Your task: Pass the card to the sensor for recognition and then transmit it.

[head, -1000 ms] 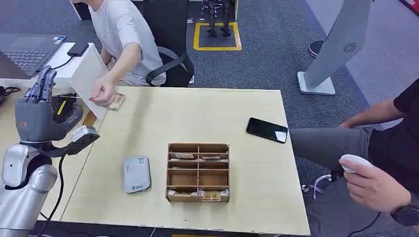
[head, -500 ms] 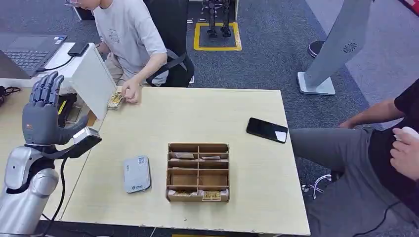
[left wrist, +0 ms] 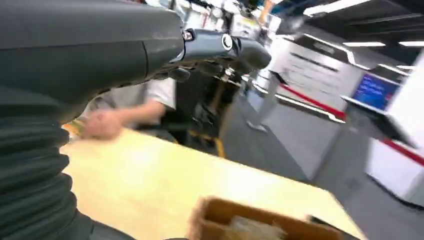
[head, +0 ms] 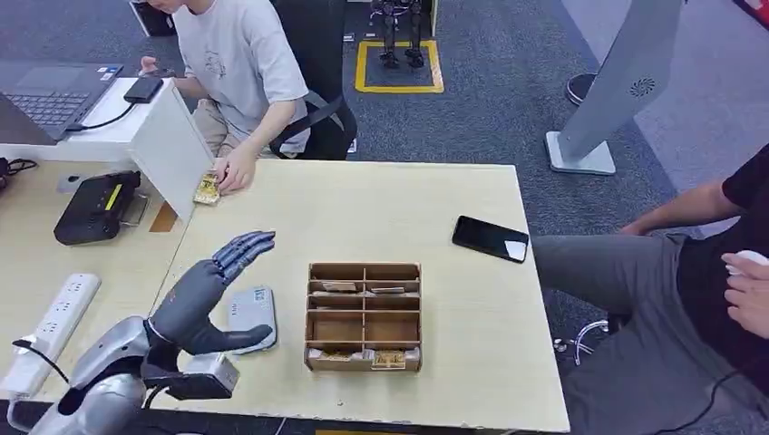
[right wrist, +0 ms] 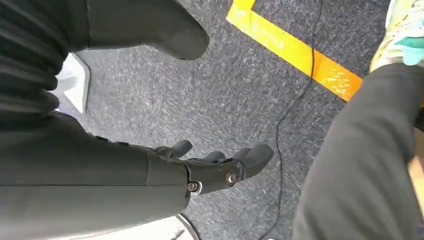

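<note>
Office: carpeted floor, laptop (open), desks.

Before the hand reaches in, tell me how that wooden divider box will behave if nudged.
The wooden divider box looks rigid, low and flat-bottomed, so it would likely slide, not tip. The smooth table suggests easy skidding. Loose cards in its compartments may shift.

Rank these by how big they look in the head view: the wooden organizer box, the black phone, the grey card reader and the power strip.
1. Wooden organizer box, clearly largest.
2. Power strip and black phone: the strip looks clearly bigger.
3. Grey card reader, partly hidden behind the left hand, so its rank is unsure.
</note>
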